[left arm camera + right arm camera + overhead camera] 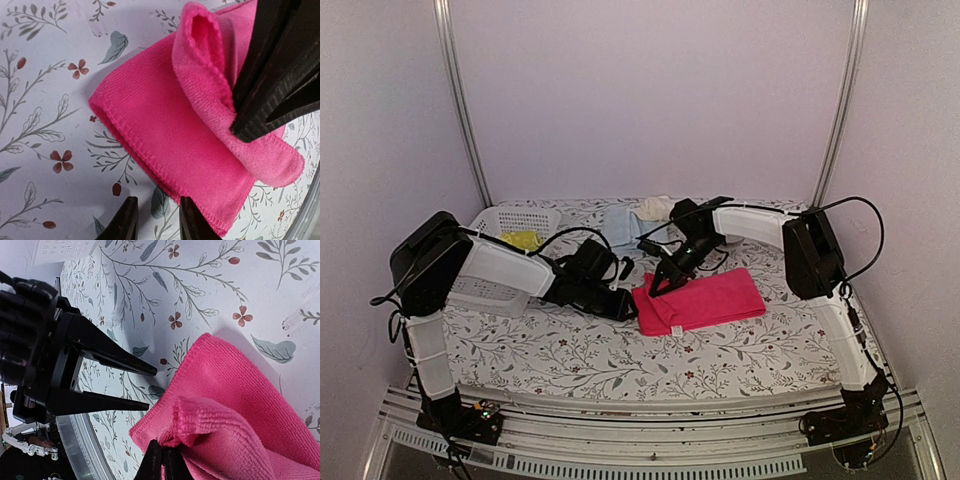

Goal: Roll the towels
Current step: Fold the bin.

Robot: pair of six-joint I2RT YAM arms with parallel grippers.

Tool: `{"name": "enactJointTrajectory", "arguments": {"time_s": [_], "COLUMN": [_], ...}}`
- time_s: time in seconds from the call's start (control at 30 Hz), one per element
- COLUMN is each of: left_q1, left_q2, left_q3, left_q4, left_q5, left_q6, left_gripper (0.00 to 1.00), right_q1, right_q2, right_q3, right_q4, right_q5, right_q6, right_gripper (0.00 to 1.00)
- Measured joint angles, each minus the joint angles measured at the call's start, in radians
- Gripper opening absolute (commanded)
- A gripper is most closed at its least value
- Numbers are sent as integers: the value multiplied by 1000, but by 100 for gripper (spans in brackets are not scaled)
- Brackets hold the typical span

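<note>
The hot pink towel (705, 300) lies folded on the floral covering, right of centre. My right gripper (162, 454) is shut on a raised fold at the towel's (235, 405) left end; the same dark jaws pinch that fold (210, 85) in the left wrist view. My left gripper (157, 226) is open and holds nothing. It sits low over the covering just off the towel's (165, 130) hemmed corner, with one fingertip (192, 222) against the hem. A light blue towel (619, 226) and a cream towel (655, 207) lie at the back. A yellow-green towel (523, 240) sits in the basket.
A white slotted basket (510, 222) stands at the back left, partly behind my left arm. The table's metal front rail (650, 440) runs along the near edge. Cables hang off both arms above the back of the table.
</note>
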Motion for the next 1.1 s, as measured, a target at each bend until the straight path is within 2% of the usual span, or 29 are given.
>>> {"name": "enactJointTrajectory", "arguments": {"time_s": [0.8,0.9,1.0,1.1], "left_q1": [0,0,0,0], "left_q2": [-3,-3,-5,-17], "left_q3": [-29,-32,-33,-42], "left_q4": [53,58,60,52], "left_q5": [1,0,0,-11], "left_q6": [-10,-11,-12,-13], "left_gripper": [31,31,31,31], "right_q1": [38,38,38,39], "right_q2": [30,31,39,42], "right_q3": [32,34,48,61], "right_q4": [31,37,38,36], "right_q5": [-21,-22,-26,-38], "right_q6": [29,36,43,40], "right_gripper": [5,11,33,40]}}
